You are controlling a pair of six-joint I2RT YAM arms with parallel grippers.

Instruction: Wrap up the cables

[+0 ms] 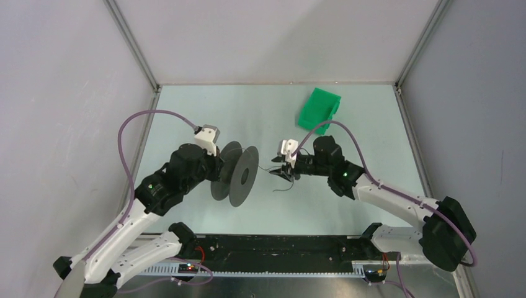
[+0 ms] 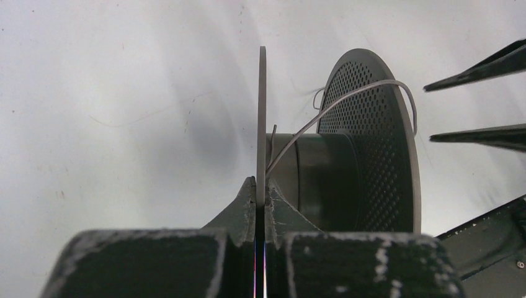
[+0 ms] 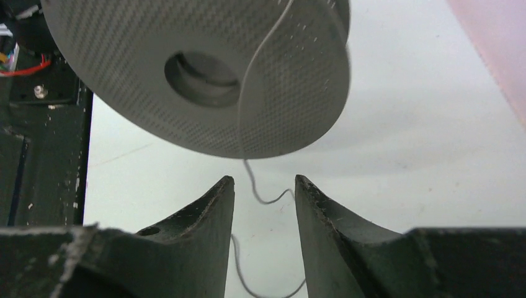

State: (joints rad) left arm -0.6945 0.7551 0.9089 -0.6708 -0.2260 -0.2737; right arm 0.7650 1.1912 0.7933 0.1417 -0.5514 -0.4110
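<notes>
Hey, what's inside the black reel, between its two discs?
A dark hub, with the cable leaving it and looping over the rim of the perforated disc. The hub's far side and underside are hidden, so how much is wound there cannot be told.

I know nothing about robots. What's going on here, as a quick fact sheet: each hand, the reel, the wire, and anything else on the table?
left hand: shut on the edge of one flange of the reel, holding it on edge
right hand: open, facing the reel's other flange
wire: thin, comes off the hub, crosses that flange and hangs between the right hand's fingers, not pinched
green bin: back right of the table, apart from both arms
</notes>
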